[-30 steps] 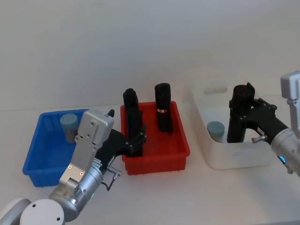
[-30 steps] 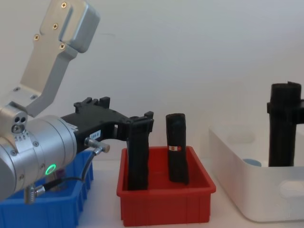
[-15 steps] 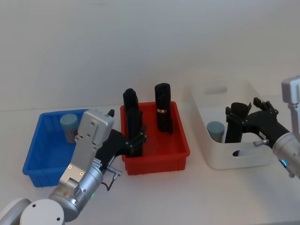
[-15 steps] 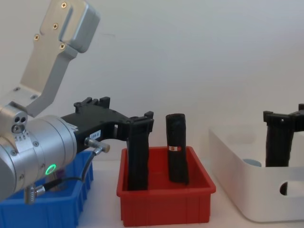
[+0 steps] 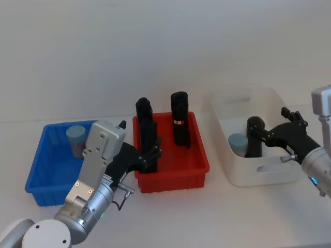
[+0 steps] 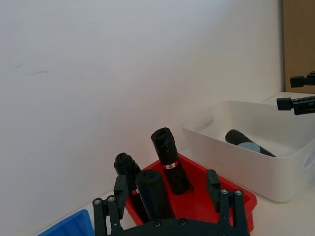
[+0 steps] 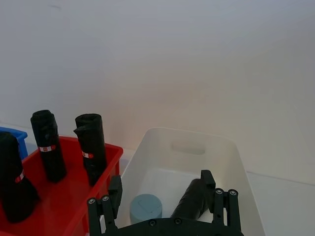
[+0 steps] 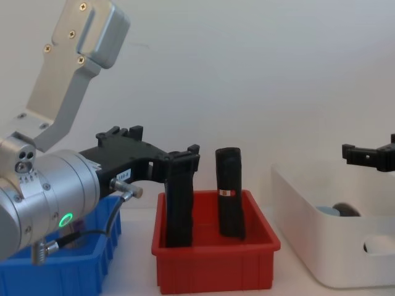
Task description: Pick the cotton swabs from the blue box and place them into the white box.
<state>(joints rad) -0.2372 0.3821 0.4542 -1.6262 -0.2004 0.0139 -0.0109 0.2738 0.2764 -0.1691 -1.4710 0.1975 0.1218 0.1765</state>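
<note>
Starting at the left of the head view, the blue box sits on the desk with one tub of cotton swabs standing in its far corner, blue lid up. That's the one left to move, I'd say.

The left claw hovers at the near-left edge of the red bin, right by the black rolls standing in it. In the left wrist view its fingers are spread apart with nothing between them, so it's released and empty.

Further right is the white box. Inside it a second swab tub sits upright, and a black roll lies tilted next to it, which isn't what the job calls for. The right claw hangs over the box's near-right side, fingers apart and gripping nothing.

Handling guess: the tub looks like light, rigid clear plastic, smooth and probably a bit slippery, and easy to tip. I'd take it across the round body just under the lid, coming down from above since it's tucked into the corner of the box. Gentle squeeze, thin plastic like that could flex or pop out.
</note>
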